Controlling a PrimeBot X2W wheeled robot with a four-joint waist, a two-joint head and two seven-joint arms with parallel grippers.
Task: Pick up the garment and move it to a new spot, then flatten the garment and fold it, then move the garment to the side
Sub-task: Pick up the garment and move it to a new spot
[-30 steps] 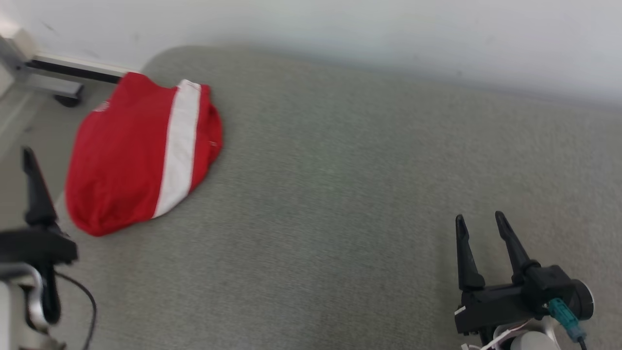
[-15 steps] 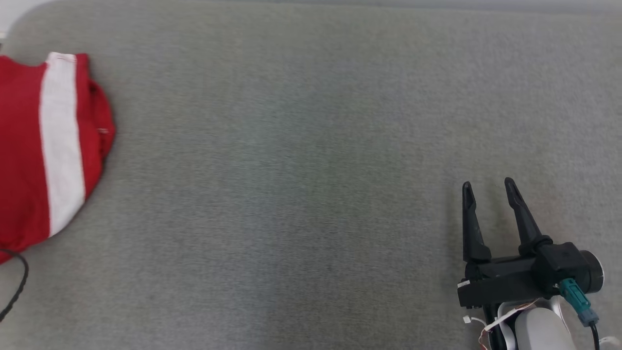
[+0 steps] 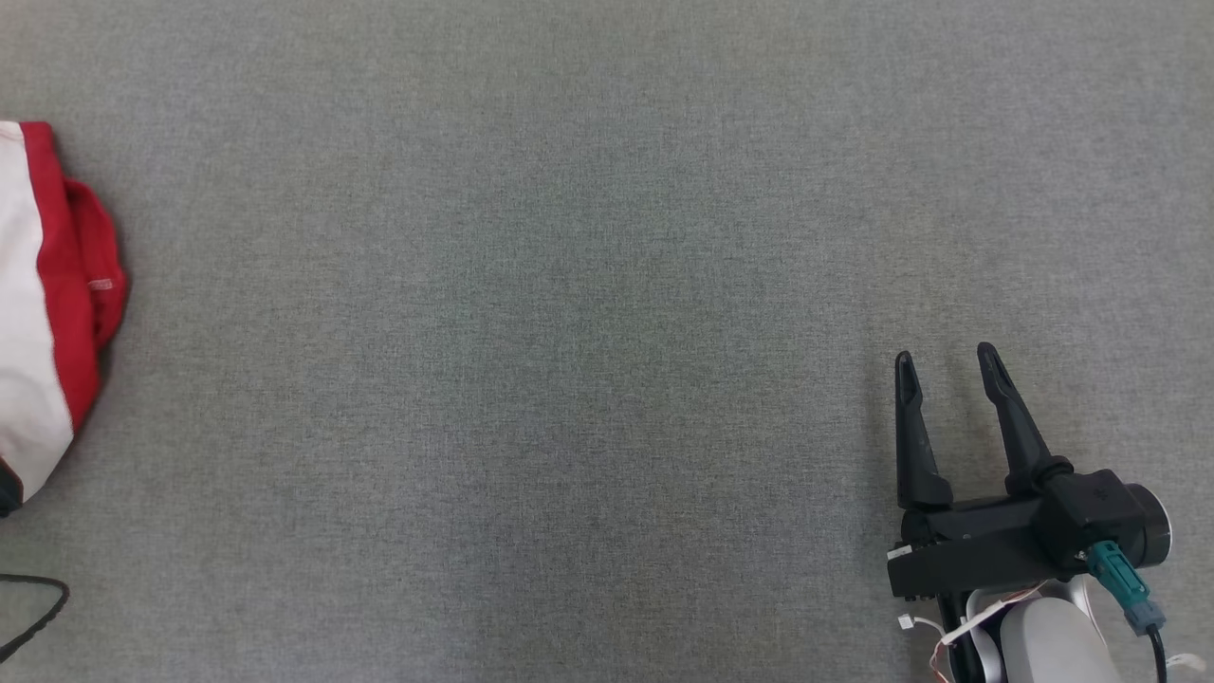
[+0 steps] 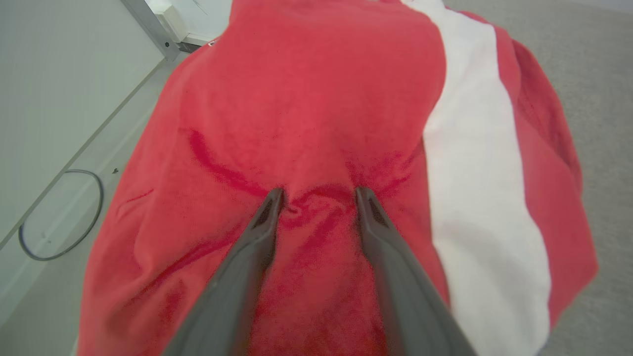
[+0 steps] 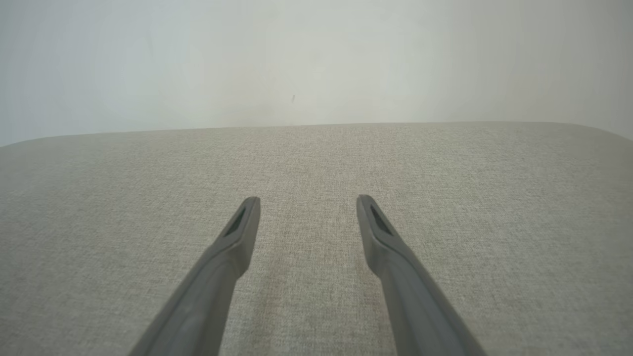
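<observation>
The garment (image 3: 66,285) is red with a broad white stripe and lies in a rounded heap at the left edge of the head view. In the left wrist view the garment (image 4: 316,99) spreads under my left gripper (image 4: 319,195). Its two fingertips (image 4: 273,200) press into the red cloth, still apart, and a small pucker of cloth rises between them. My right gripper (image 3: 946,357) rests low at the lower right, far from the garment. It stands open over bare grey fabric, as the right wrist view shows of the right gripper (image 5: 307,199).
The grey padded surface (image 3: 569,332) stretches wide between garment and right gripper. A pale wall (image 5: 316,59) rises behind its far edge. Beside the garment, pale floor carries a dark cable loop (image 4: 59,217) and a metal frame leg (image 4: 148,24). A black cable (image 3: 38,607) lies at lower left.
The head camera has swung, so the garment has slid to the left edge of that view and the left gripper has left it. The right gripper stays open.
</observation>
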